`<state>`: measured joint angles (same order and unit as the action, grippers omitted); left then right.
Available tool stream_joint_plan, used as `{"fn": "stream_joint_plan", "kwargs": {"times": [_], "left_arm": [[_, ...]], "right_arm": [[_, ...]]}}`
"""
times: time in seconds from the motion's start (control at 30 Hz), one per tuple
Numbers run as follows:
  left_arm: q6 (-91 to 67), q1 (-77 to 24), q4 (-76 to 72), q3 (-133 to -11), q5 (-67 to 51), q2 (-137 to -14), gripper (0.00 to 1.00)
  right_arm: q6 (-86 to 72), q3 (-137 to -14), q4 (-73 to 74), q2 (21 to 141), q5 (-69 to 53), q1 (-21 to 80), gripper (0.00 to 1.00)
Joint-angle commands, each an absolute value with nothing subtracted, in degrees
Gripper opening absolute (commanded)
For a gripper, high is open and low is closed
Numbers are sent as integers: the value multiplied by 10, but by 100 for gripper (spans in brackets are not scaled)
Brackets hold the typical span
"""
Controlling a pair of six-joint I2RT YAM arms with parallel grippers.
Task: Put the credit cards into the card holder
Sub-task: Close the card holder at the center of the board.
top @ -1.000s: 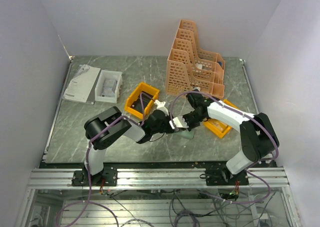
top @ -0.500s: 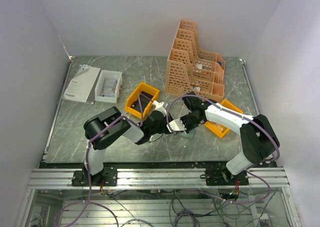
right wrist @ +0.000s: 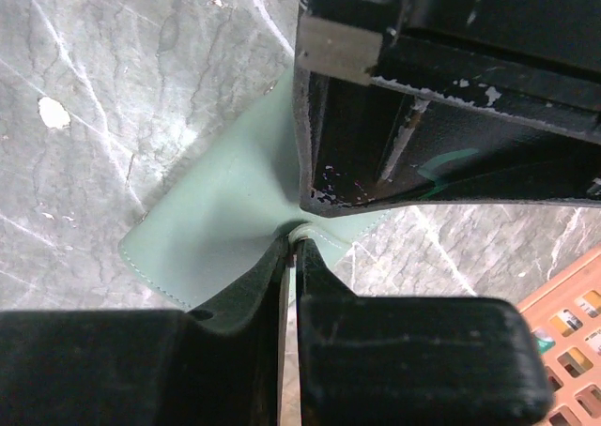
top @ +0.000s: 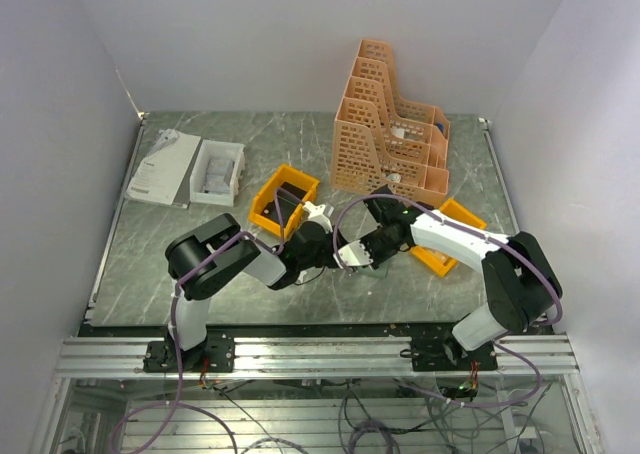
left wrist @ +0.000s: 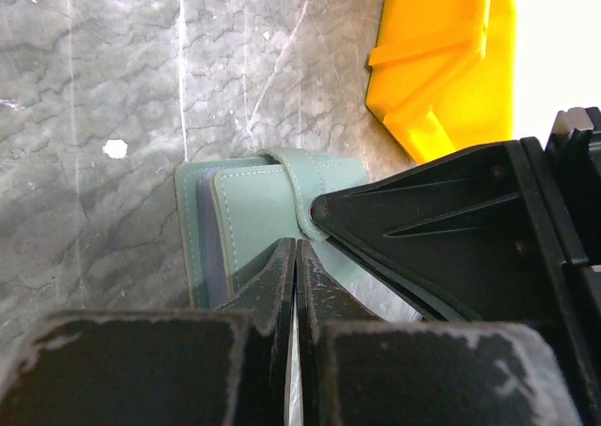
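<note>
Both grippers meet at the card holder [left wrist: 254, 205], which lies flat on the marble table [left wrist: 94, 88] with its strap folded over the front. Nearest, the left gripper [left wrist: 296, 250] has its fingers pressed together on the holder's near edge, with a thin green sliver showing between them. On the holder's opposite side, the right gripper [right wrist: 289, 246] is likewise squeezed tight, pinching a small raised fold of green material by the strap. No credit cards can be made out. Just beyond the holder sits a yellow bin [left wrist: 451, 69], and farther back an orange rack [top: 390, 124]. The step appears to be opening the holder. One arm should anchor the body while the other peels the strap gently upward, so the snap releases without dragging the holder.
</note>
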<state>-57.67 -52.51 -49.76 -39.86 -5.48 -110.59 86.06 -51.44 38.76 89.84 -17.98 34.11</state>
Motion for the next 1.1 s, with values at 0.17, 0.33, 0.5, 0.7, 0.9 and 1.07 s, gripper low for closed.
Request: {"fn": "stream_joint_plan", "kwargs": {"times": [0.17, 0.33, 0.5, 0.7, 0.9, 1.07], "left_arm": [[-556, -517, -436, -382, -48, -1086, 7], [-555, -516, -430, -377, -49, -1074, 7], [-552, -517, -427, -382, -52, -1071, 7], [-551, -517, -428, -388, -59, -1074, 7], [-547, -518, -436, -388, -67, -1072, 7], [-542, -517, -429, -394, -73, -1070, 7]], "right_arm": [[803, -435, 486, 934, -244, 329, 23], [793, -491, 497, 892, -282, 292, 30], [787, -541, 519, 852, -329, 264, 42], [786, -564, 534, 834, -342, 252, 45], [747, -571, 534, 866, -388, 237, 8], [733, -558, 500, 894, -386, 237, 0]]}}
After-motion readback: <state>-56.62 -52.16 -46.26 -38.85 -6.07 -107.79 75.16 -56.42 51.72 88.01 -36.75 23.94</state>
